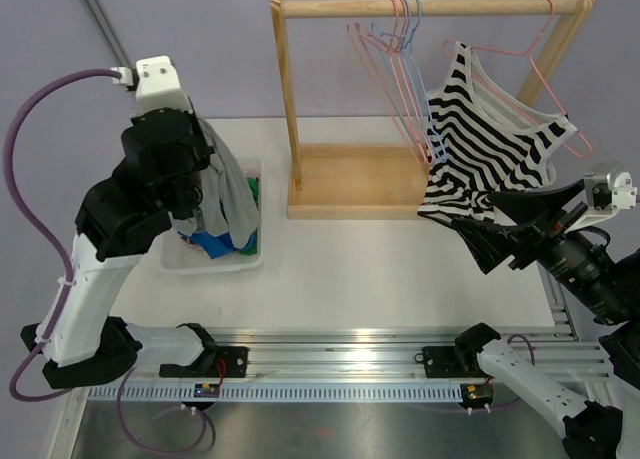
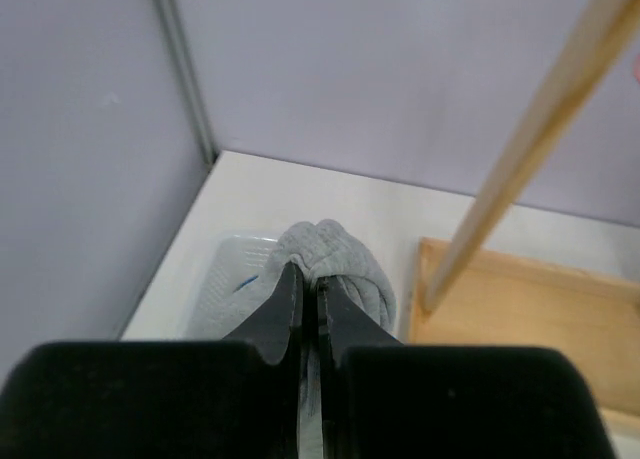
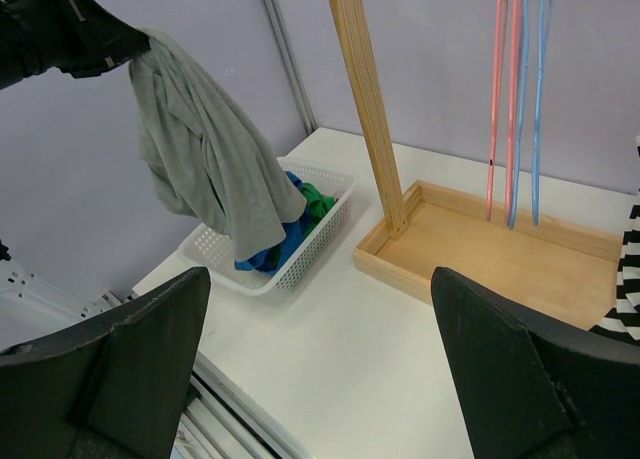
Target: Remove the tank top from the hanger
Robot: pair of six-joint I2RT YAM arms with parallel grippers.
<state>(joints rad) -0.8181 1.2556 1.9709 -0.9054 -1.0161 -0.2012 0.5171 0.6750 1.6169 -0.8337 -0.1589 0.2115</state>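
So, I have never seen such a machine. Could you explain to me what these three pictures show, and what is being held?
These are two robot arms fixed at the near edge of a white table. One picture looks down from above; the other two come from small cameras on each wrist, so the dark shapes at the bottom are that arm's own fingers.

On the table stand a white basket with blue and green clothes, and a wooden rack with empty pink and blue hangers. A striped tank top hangs there on a pink hanger.

The left hand is shut on a grey garment, lifted above the basket. The right hand is open and holds nothing; it sits near the tank top's lower edge.
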